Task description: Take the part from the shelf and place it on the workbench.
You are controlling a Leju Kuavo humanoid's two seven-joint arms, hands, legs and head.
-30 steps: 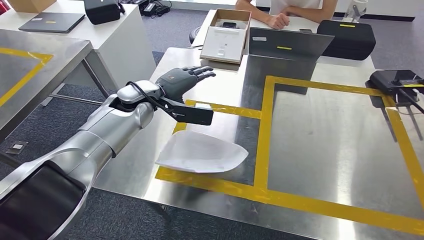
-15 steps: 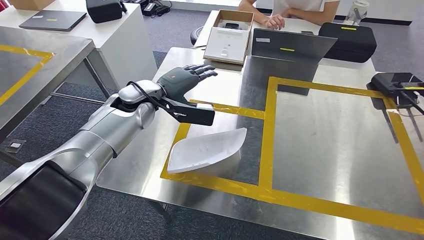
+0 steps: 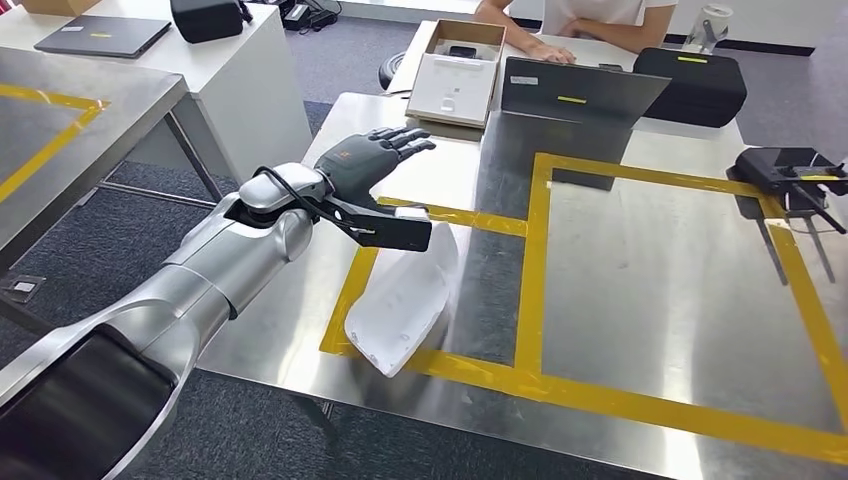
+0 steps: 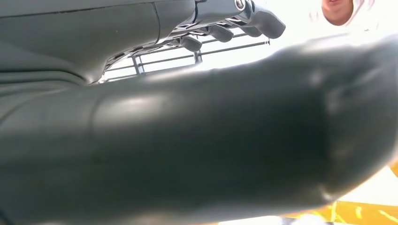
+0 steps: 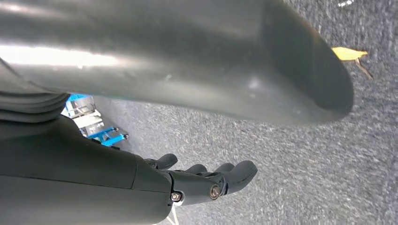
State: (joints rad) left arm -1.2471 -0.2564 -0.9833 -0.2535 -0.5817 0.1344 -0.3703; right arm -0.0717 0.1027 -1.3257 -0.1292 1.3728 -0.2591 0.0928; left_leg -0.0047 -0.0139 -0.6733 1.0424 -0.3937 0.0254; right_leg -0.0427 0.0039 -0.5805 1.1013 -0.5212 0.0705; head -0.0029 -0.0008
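While the left hand hovers with fingers spread and grasping nothing, the white part has swung round within a second from lying broadside to pointing near-to-far, on the steel surface across the yellow tape's near-left corner. That suggests placement is done, the part possibly not yet settled. The right hand hangs loose over carpet, fingers extended, grasping nothing. No writing is legible.
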